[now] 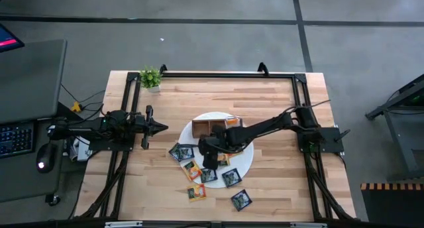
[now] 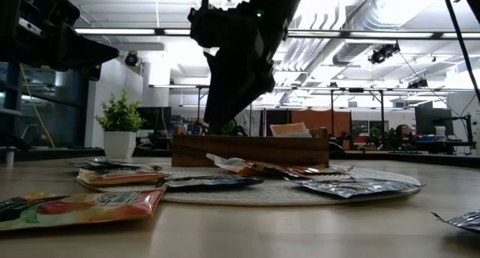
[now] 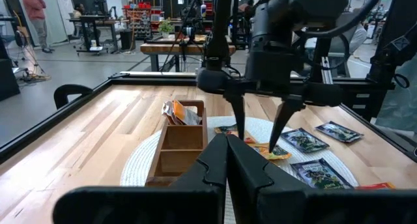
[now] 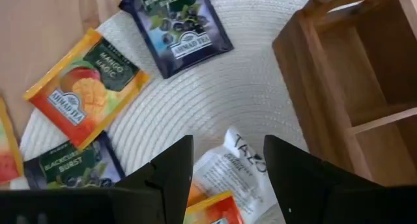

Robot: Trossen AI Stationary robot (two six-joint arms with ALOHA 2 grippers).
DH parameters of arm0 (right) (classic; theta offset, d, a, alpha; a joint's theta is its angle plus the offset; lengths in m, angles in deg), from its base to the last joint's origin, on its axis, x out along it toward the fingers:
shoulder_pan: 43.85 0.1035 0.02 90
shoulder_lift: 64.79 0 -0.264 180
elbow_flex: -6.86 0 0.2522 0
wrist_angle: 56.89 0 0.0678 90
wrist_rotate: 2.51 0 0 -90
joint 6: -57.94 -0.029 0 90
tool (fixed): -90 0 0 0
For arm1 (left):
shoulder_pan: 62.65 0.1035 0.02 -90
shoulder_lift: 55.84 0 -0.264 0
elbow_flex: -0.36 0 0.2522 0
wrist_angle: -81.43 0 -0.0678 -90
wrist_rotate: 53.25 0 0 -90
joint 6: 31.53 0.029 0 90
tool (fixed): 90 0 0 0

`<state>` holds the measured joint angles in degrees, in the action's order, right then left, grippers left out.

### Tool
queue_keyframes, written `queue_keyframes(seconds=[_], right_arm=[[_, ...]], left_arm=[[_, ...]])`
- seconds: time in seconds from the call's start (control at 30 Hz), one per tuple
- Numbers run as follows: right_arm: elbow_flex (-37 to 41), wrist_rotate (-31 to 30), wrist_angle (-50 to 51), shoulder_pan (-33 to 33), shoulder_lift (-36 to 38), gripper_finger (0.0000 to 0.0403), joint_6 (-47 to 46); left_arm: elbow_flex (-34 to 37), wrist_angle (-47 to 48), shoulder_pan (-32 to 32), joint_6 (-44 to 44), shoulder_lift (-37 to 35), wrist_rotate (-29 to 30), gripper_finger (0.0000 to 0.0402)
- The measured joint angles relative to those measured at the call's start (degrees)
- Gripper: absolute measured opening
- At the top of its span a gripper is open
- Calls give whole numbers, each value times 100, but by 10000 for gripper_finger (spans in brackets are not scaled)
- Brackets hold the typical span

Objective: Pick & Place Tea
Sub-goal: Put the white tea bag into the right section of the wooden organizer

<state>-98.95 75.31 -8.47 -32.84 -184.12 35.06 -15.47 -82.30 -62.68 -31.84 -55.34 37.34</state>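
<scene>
Tea sachets (image 1: 209, 175) lie scattered, several half-hidden beneath the right gripper (image 4: 227, 160), whose fingers spread partway over a white sachet (image 4: 238, 175). Left gripper (image 3: 226, 152) is pinched closed, empty.

A brown wooden box (image 1: 213, 127) with compartments sits on a round white woven mat (image 1: 246, 156) near the worktop (image 1: 278, 188) centre. A small potted plant (image 1: 150, 77) stands at eleven o'clock; a keyboard (image 1: 14, 138) and mouse (image 1: 42, 156) lie off its nine o'clock edge.
</scene>
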Motion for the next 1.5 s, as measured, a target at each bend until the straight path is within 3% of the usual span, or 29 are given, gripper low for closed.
queue_keyframes(seconds=[0.4,0.63,1.17,1.3,1.5], right_arm=[[-11,-304,-140,210,-470,185,-744],[-13,-808,-69,249,-457,185,-1025],[-15,-691,-172,244,-727,182,-1165],[-15,-685,-143,242,-728,160,-1184],[-15,-615,-146,238,-728,86,-1189]], left_arm=[[0,-1,1,-1,-1,-2,1],[0,1,0,-1,-1,-1,1],[-1,2,-1,-1,0,-4,1],[0,2,1,-1,1,-4,1],[0,2,1,1,-1,-6,1]])
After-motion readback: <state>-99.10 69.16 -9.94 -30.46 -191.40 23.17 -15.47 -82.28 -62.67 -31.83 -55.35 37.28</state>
